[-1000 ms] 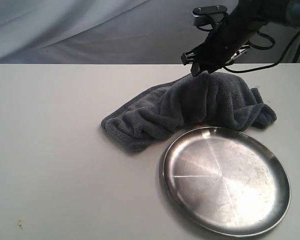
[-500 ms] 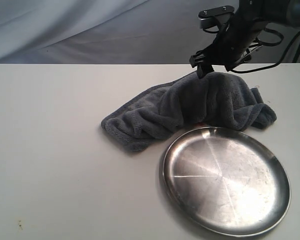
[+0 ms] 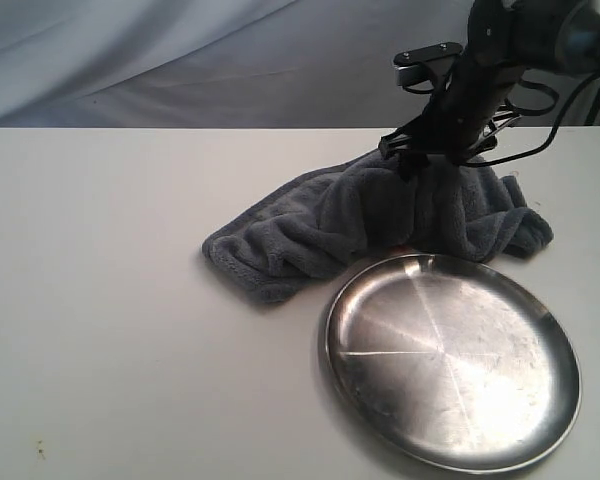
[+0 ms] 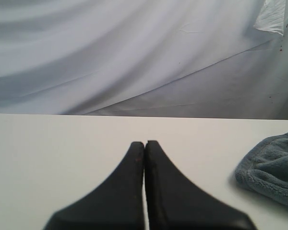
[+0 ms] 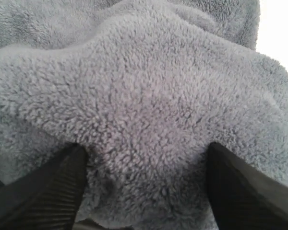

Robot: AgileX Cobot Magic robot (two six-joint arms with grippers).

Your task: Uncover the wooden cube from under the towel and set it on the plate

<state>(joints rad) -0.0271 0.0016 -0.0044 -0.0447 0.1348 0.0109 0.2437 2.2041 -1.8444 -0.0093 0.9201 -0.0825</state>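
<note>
The dark grey towel [image 3: 360,220] lies bunched on the white table, just behind the silver plate [image 3: 450,360]. The wooden cube is mostly hidden; only a small corner of it shows at the towel's front edge. My right gripper [image 3: 420,162] presses down into the top of the towel's hump at its far side. In the right wrist view its two black fingers stand wide apart with the plush towel [image 5: 144,91] bulging between them, so the right gripper [image 5: 145,152] is open. My left gripper [image 4: 144,143] is shut and empty, well above bare table, with a corner of the towel [image 4: 273,167] off to one side.
The white table [image 3: 110,300] stretches out to the left of the towel. A grey cloth backdrop [image 3: 180,60] hangs behind the table. Black cables [image 3: 565,110] trail from the right arm at the back right.
My right gripper has come down from just above the towel into its hump, which now sits lower and dented. The towel's outline and the plate have not moved.
</note>
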